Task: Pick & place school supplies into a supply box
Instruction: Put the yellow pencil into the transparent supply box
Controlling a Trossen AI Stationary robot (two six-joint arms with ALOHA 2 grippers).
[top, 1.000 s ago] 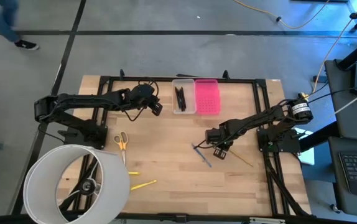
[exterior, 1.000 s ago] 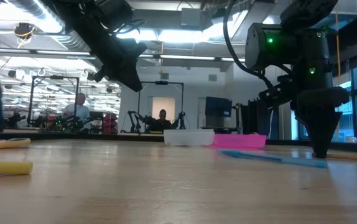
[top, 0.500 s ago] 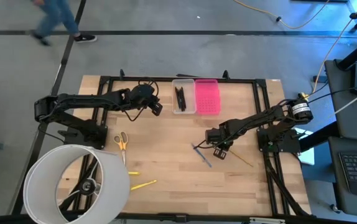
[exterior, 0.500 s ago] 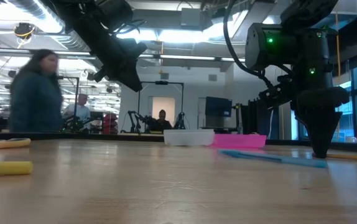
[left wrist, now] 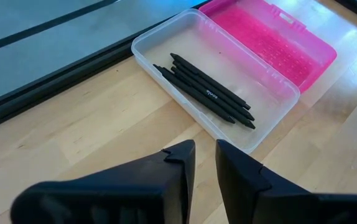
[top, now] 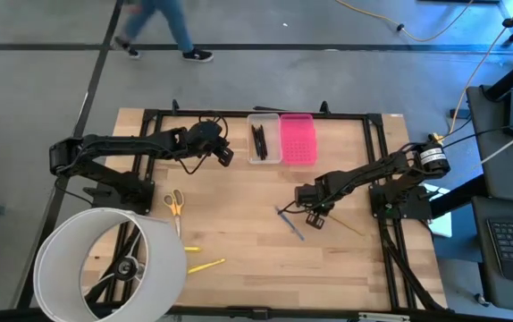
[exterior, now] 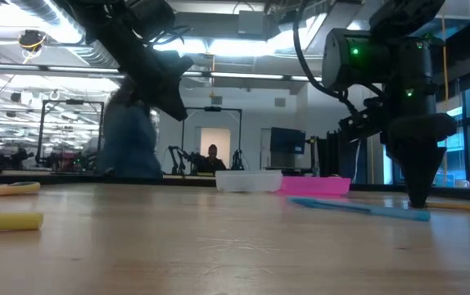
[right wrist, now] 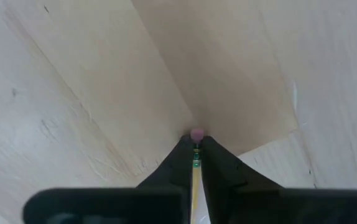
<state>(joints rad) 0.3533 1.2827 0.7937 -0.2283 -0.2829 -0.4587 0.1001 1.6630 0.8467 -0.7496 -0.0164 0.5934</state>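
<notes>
One hand (top: 315, 220), the right, right of centre on the counter (top: 239, 233), has been closed on the pencil (right wrist: 195, 163), so lifting toward the supply box (top: 263, 138) is enabled; the empty left hand (left wrist: 204, 163) is held slightly parted.

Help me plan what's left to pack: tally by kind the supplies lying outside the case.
scissors: 1
yellow markers: 2
blue pen: 1
pencil: 1
Total: 5
</notes>
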